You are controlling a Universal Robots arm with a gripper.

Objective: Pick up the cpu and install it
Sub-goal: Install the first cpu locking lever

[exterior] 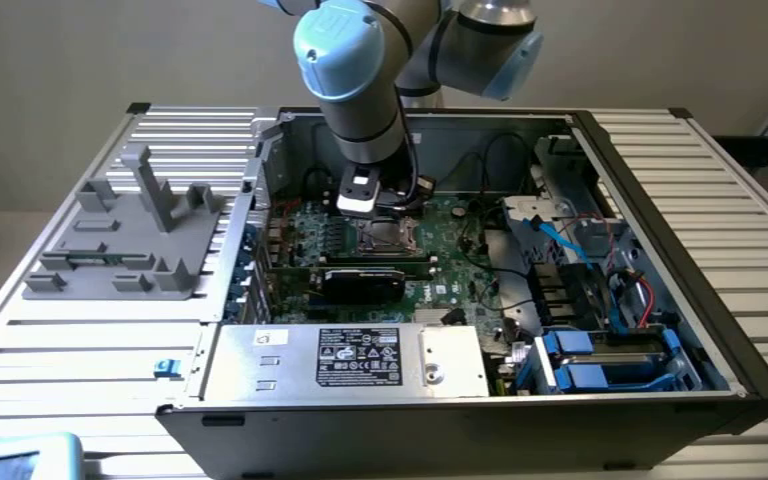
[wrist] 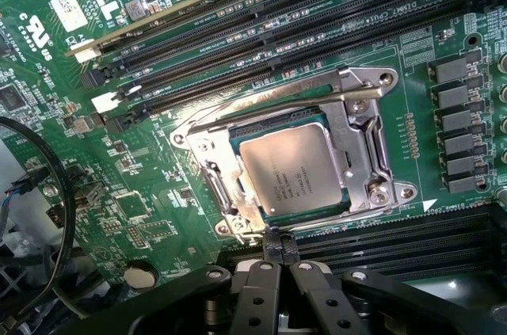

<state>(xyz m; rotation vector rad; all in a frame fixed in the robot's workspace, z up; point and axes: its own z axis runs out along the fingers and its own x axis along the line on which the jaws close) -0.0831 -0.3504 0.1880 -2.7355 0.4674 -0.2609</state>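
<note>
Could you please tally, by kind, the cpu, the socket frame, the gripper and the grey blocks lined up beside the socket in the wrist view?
cpu: 1
metal socket frame: 1
gripper: 1
grey rectangular blocks in the row beside the socket: 6
Total: 9

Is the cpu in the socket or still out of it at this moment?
In. The cpu lies flat inside the metal socket frame on the motherboard, with the gripper just beside it, fingers together, holding nothing.
</note>
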